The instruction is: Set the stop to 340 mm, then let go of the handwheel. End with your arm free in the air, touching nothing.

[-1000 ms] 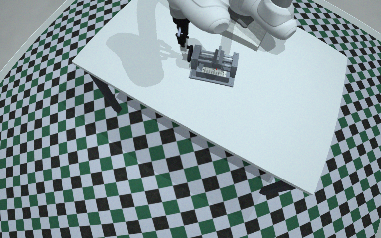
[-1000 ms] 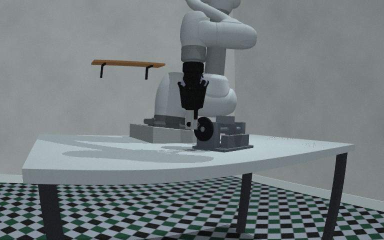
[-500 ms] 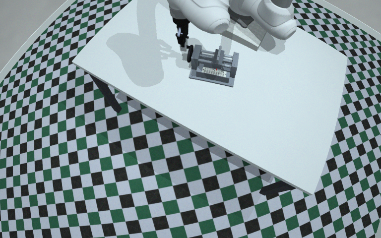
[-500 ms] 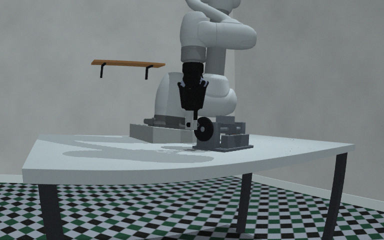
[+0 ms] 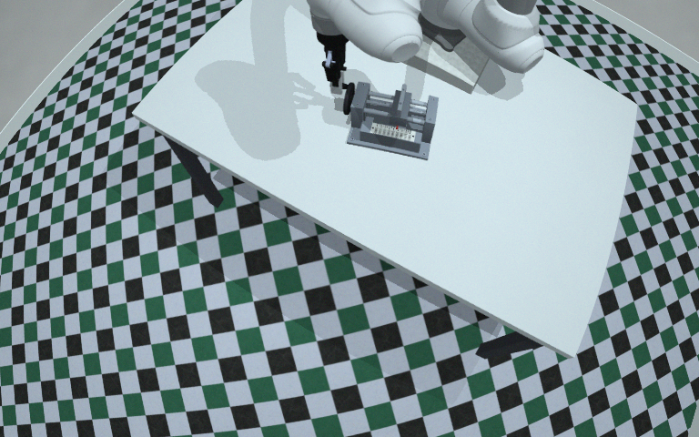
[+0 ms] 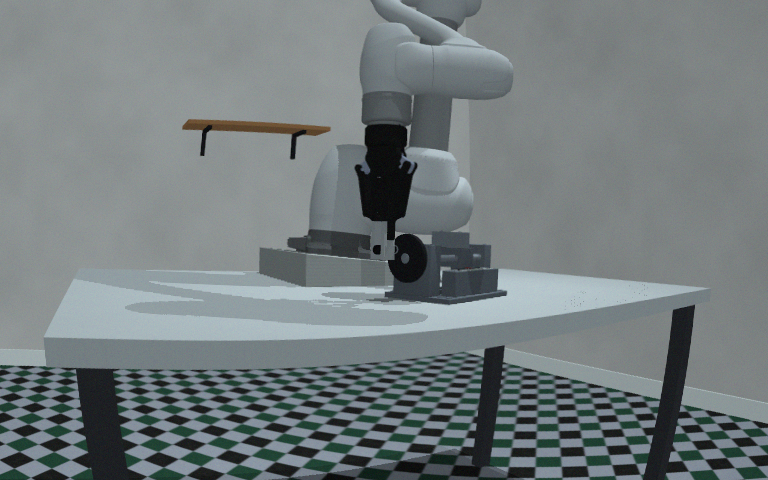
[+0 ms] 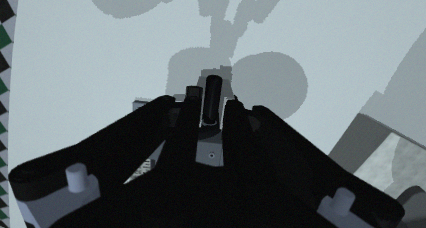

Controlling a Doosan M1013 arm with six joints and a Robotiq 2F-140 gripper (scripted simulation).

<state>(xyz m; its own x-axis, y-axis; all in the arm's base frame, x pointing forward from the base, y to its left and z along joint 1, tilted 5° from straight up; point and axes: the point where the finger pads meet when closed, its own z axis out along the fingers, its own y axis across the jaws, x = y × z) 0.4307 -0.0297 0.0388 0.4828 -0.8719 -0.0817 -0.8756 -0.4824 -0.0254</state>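
A grey stop fixture (image 5: 394,121) (image 6: 453,279) stands on the white table (image 5: 450,216) (image 6: 257,321). It has two rails, a sliding stop block (image 5: 403,103) and a white scale strip with a red marker (image 5: 397,127). A black handwheel (image 5: 349,98) (image 6: 407,258) sits on its left end. My gripper (image 5: 336,86) (image 6: 383,249) (image 7: 212,90) reaches down from above and is shut on the handwheel's black crank handle (image 7: 212,97), which sticks out between the fingers in the wrist view. The scale's numbers are too small to read.
The robot's white base (image 6: 376,196) on a grey block (image 6: 317,267) stands just behind the fixture. A wooden wall shelf (image 6: 255,126) hangs at the back left. The table's near edge (image 5: 342,238) runs diagonally over a checkered floor (image 5: 180,324).
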